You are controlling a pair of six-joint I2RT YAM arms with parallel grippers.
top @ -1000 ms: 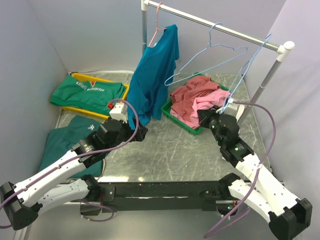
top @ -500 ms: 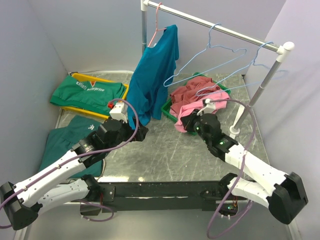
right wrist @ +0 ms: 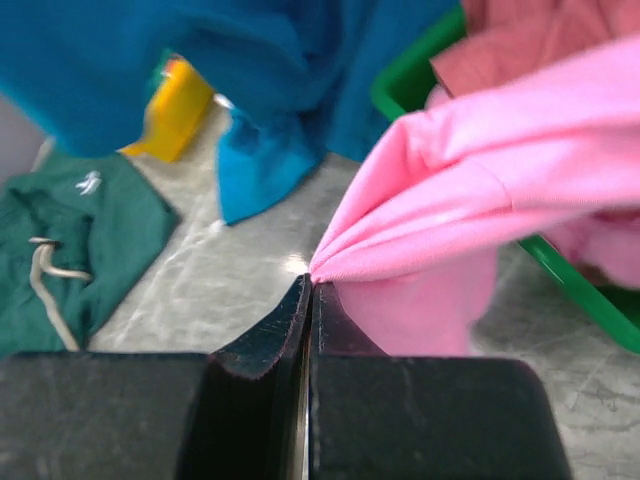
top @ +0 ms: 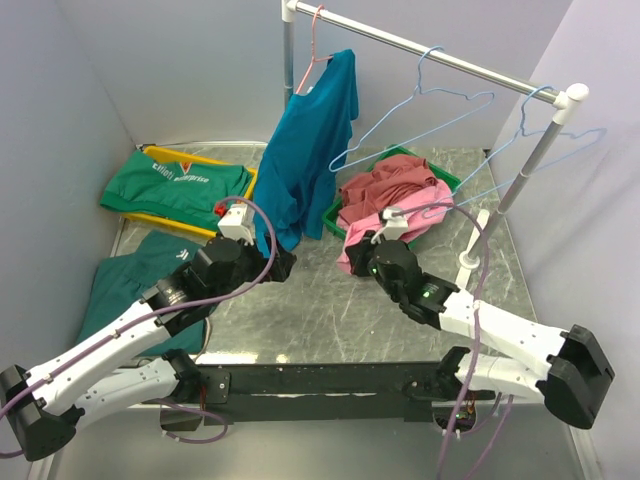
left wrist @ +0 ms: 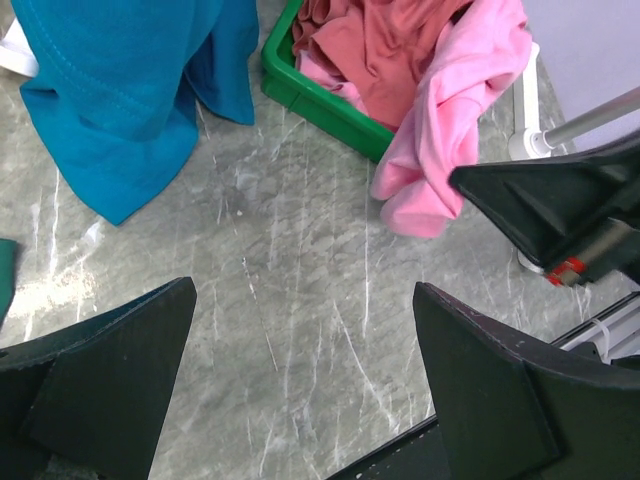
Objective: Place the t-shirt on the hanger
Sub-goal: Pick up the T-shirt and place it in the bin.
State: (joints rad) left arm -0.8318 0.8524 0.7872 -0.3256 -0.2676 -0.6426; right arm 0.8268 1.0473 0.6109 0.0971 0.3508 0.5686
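At far left we see a green printed garment (top: 175, 185) on a yellow tray (top: 160, 222), and a darker green one (top: 125, 280) on the table (top: 330, 300). The left gripper (left wrist: 305, 300) hovers over bare table, fingers spread wide and empty. Just beyond it, a teal shirt (top: 305, 150) hangs from a pink hanger (top: 312, 50). The right gripper (right wrist: 308, 300) is pinched tight on a fold of the pink t-shirt (top: 352, 245), which spills out of the green bin (left wrist: 320, 100) over its near rim. The rest lies on a rose-red garment (top: 385, 185). A light-blue hanger (top: 412, 130) and a second light-blue hanger (top: 548, 100) hang bare on the rail (top: 460, 62). From above, the right fingertips are hidden, and the second hanger's wire fades against the wall.
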